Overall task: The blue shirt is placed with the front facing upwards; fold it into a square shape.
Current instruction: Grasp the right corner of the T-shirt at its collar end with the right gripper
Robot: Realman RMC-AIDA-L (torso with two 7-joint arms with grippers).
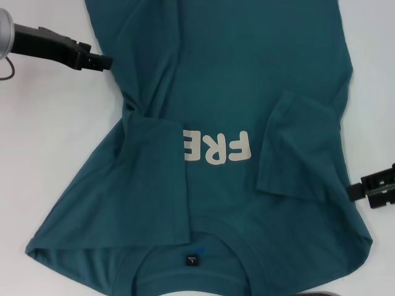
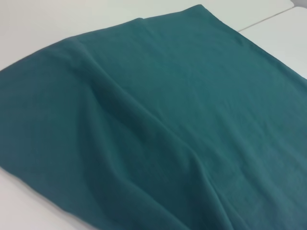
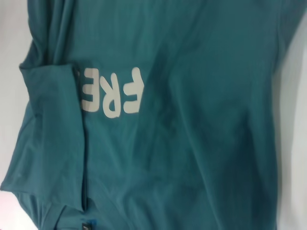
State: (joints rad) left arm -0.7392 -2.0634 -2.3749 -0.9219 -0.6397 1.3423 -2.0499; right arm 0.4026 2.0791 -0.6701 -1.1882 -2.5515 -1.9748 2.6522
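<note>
one blue shirt [image 1: 234, 203] lies front up on the white table [image 1: 43, 154], collar toward the robot, hem running out of the far edge of the head view. it covers most of the middle of the table.

head view only: both sleeves are folded inward over the chest. the sleeve on the robot's left [image 1: 157, 179] covers the end of the white lettering [image 1: 217, 148], so only "fre" and a sliver of the last letter show; the right sleeve [image 1: 296, 148] lies just beside the lettering, not over it. one small dark label [image 1: 191, 259] sits inside the round collar [image 1: 188, 271]. creases bunch near the left sleeve fold.

head view also shows two hands. the left hand [image 1: 102, 61] is at the far left, its tip at the shirt's side edge; cannot tell whether it is open, closed or pinching cloth. the right hand [image 1: 364, 188] is at the right border beside the shirt's right edge; only part of it shows, state cannot be told.

right wrist view: the same lettering [image 3: 112, 93] with the left sleeve [image 3: 53, 129] over its end, plus a corner of the label [image 3: 88, 224]; no hand in view.

left wrist view: plain shirt fabric [image 2: 168, 124] with soft folds, bare table [image 2: 57, 24] around it; no lettering, collar or hand.

count: shirt 1, sleeves folded in 2, label 1, hands 2.
</note>
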